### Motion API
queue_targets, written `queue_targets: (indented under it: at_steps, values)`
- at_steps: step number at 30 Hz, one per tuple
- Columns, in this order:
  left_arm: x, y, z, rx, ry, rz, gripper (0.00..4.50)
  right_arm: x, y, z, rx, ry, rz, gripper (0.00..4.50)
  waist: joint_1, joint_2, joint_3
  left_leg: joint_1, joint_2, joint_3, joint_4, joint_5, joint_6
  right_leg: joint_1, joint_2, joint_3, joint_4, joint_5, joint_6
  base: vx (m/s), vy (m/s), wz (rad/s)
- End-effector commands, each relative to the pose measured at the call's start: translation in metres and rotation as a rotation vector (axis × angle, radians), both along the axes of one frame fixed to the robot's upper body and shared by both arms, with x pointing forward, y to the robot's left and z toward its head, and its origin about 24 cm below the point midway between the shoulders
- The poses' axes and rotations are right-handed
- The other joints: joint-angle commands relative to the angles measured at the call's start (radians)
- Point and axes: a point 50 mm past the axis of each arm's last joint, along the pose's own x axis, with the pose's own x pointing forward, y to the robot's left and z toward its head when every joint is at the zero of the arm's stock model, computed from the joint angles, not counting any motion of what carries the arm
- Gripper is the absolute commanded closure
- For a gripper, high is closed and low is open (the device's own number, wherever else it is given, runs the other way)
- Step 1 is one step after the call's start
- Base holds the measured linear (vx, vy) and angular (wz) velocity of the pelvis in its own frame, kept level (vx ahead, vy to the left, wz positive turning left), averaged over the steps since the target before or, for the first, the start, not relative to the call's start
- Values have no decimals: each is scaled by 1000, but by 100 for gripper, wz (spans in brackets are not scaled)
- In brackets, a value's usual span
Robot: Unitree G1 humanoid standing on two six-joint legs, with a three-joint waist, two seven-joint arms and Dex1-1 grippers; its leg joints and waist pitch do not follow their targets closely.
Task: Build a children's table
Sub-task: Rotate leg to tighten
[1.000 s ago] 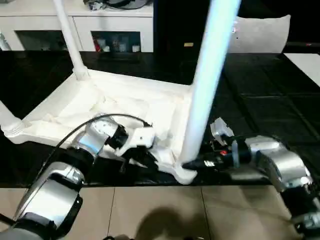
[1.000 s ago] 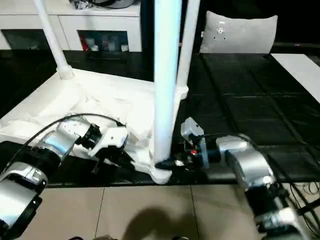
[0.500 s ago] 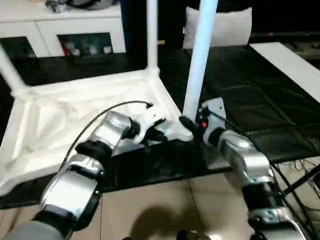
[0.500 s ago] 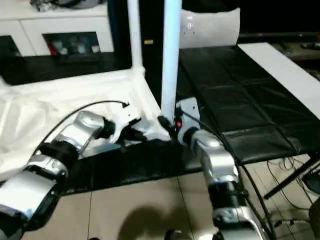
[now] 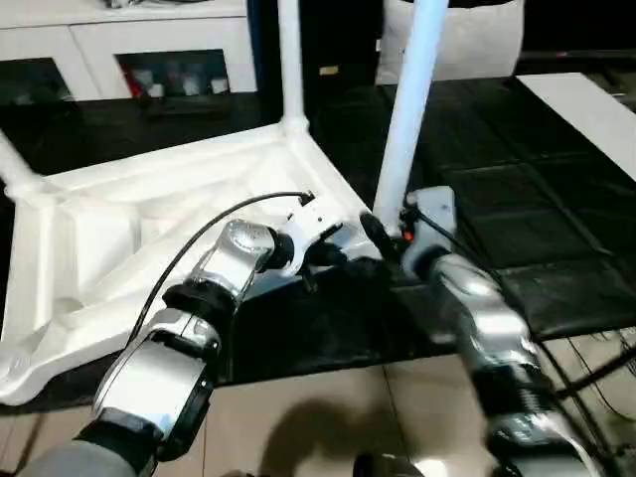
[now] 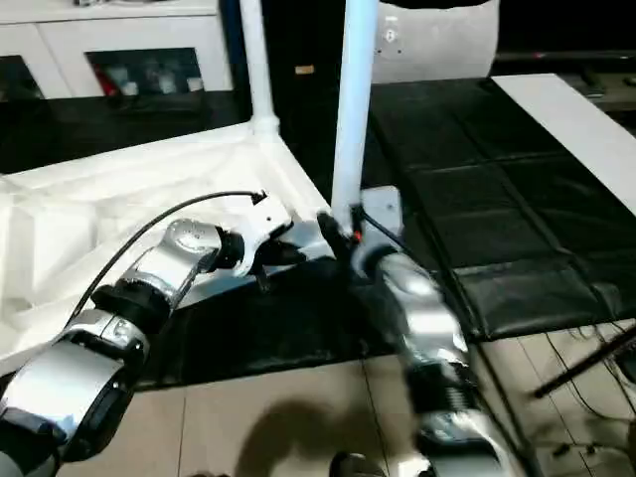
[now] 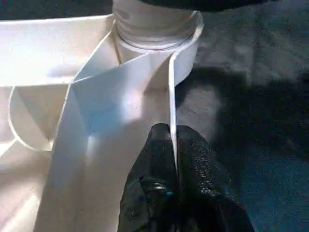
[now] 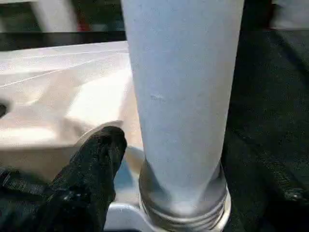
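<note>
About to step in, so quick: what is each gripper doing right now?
Left gripper: shut on the table top's rim.
Right gripper: at the near leg; open or closed cannot be told.

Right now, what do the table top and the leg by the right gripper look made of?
Table top: apparently white moulded plastic, smooth, slightly glossy, with thin ribs and a thin rim. Leg: a smooth white matte tube, probably plastic, with thread-like ridges at its base in the right wrist view.
</note>
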Motion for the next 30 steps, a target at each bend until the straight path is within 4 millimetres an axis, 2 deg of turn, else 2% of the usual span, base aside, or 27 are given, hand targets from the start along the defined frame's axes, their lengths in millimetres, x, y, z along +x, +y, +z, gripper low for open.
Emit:
queue_targets:
  at_steps: [1,2,3,4,6,8,10,12,13,14,15,16,17,18,21,25,27,30]
  values:
    - [-1,-6,12,-49,-52,-91,450,-5,4,10,15,-46,109,75,10,-16,-82,7,26,-2,-51,-93,193,94,-58,49,-63,-219,-209,0,0,0]
    - [-4,-4,11,-40,-37,-129,450,-8,-2,11,7,-51,147,75,14,-13,-80,16,27,-2,-54,-154,148,89,-56,48,-78,-333,-172,0,0,0]
    - [-9,2,8,-9,-28,-217,450,-14,-12,13,-8,-56,225,65,15,-13,-78,17,27,-2,-55,-168,135,88,-55,48,-81,-361,-163,0,0,0]
    - [-9,3,8,-2,-28,-232,450,-15,-14,14,-11,-55,237,50,19,-13,-80,17,26,-4,-56,-174,130,90,-54,47,-83,-376,-154,0,0,0]
    - [-14,9,5,47,-2,-310,450,-20,-24,16,-42,-67,321,38,25,-13,-77,20,31,-5,-61,-202,108,85,-54,47,-88,-414,-138,0,0,0]
    - [-17,13,4,78,12,-361,450,-24,-28,16,-58,-58,392,19,34,-10,-75,29,32,-3,-61,-230,95,75,-53,48,-93,-437,-137,0,0,0]
    - [-20,16,4,101,28,-423,450,-28,-31,15,-75,-39,472,19,36,-10,-74,25,32,-5,-63,-238,92,79,-53,46,-94,-452,-132,0,0,0]
    - [-24,20,5,132,53,-508,450,-33,-33,15,-75,12,606,19,44,-10,-71,27,35,-8,-65,-254,84,79,-56,44,-98,-487,-120,0,0,0]
    - [-24,20,5,132,53,-508,450,-33,-33,15,-75,12,606,19,47,-9,-68,31,36,-7,-66,-267,83,76,-55,42,-101,-501,-119,0,0,0]
    - [-24,20,5,139,58,-524,450,-34,-34,14,-79,22,632,53,48,-8,-66,36,39,-8,-68,-287,73,74,-57,42,-104,-522,-117,0,0,0]
    - [-26,22,6,157,62,-561,450,-35,-35,14,-90,40,684,53,48,-12,-67,37,39,-11,-70,-301,65,77,-58,40,-105,-534,-113,0,0,0]
    - [-26,23,7,172,66,-587,450,-35,-35,14,-96,56,723,53,50,-9,-67,39,39,-12,-70,-310,64,78,-60,38,-105,-540,-114,0,0,0]
    - [-27,23,7,181,68,-602,450,-36,-36,14,-99,66,745,58,48,-9,-68,36,41,-14,-73,-311,62,82,-61,39,-104,-531,-112,0,0,0]
    - [-27,24,8,190,71,-624,450,-36,-36,13,-100,82,773,71,49,-11,-69,37,42,-13,-74,-310,62,81,-61,39,-105,-528,-114,0,0,0]
    - [-28,25,9,198,76,-652,450,-36,-36,12,-110,106,818,98,52,-9,-71,36,44,-12,-75,-295,61,82,-62,42,-99,-489,-133,0,0,0]
    - [-27,25,12,214,72,-684,450,-35,-32,7,-145,150,903,140,61,-8,-74,34,46,-8,-74,-257,66,83,-62,49,-86,-404,-170,0,0,0]
    - [-27,25,13,216,71,-689,450,-32,-30,8,-139,149,912,150,69,-9,-76,36,46,-6,-73,-236,70,84,-63,51,-83,-374,-179,0,0,0]
    - [-27,25,13,219,70,-693,450,-31,-26,10,-121,159,942,173,74,-13,-78,32,44,-4,-72,-204,80,88,-63,51,-76,-351,-186,0,0,0]
